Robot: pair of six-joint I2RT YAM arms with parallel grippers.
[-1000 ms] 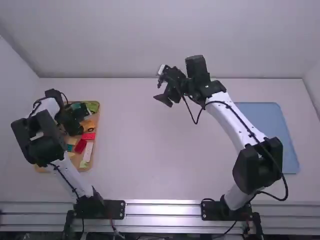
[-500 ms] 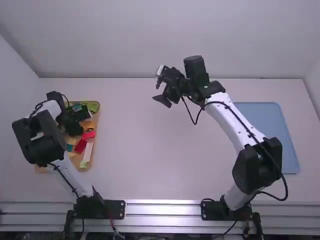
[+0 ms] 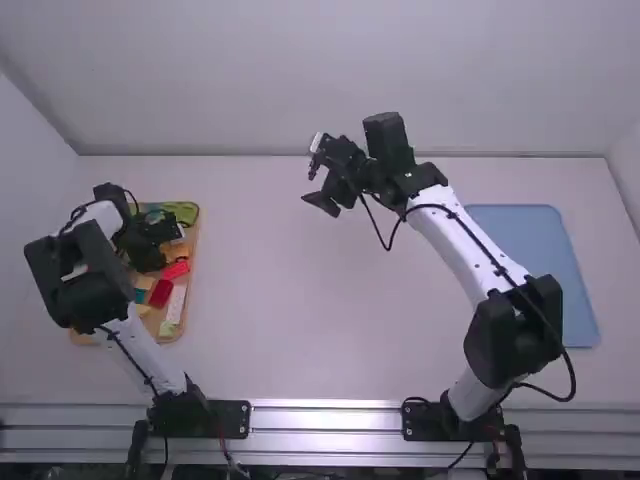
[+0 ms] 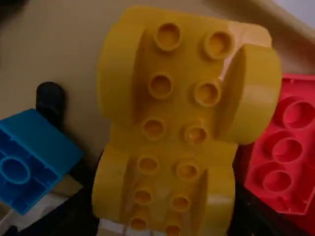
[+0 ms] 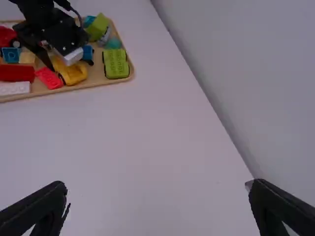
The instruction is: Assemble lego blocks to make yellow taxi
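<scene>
At the left, over the wooden tray [image 3: 188, 290], my left gripper [image 3: 163, 236] is low among the blocks. In the left wrist view, the same gripper [image 4: 165, 209] is part open around one end of a yellow car base [image 4: 177, 113] with rounded fenders and studs; its far end looks raised toward the camera. The yellow base [image 5: 74, 73] shows beside a red brick [image 5: 48, 77] in the right wrist view. My right gripper [image 3: 314, 187] is above the table's back middle; its fingers stand apart with nothing between them in the right wrist view [image 5: 157, 186].
Other blocks in the tray include a blue one [image 4: 37, 152], a red one [image 4: 285, 147], a white one [image 3: 175, 303] and a green studded one [image 5: 116, 64]. A blue mat [image 3: 535, 275] lies at the table's right. The back wall [image 3: 350, 80] rises behind the right gripper.
The left gripper has closed a little within the tray, and the red brick beside the yellow base has turned a little. The right gripper has drifted slightly left.
</scene>
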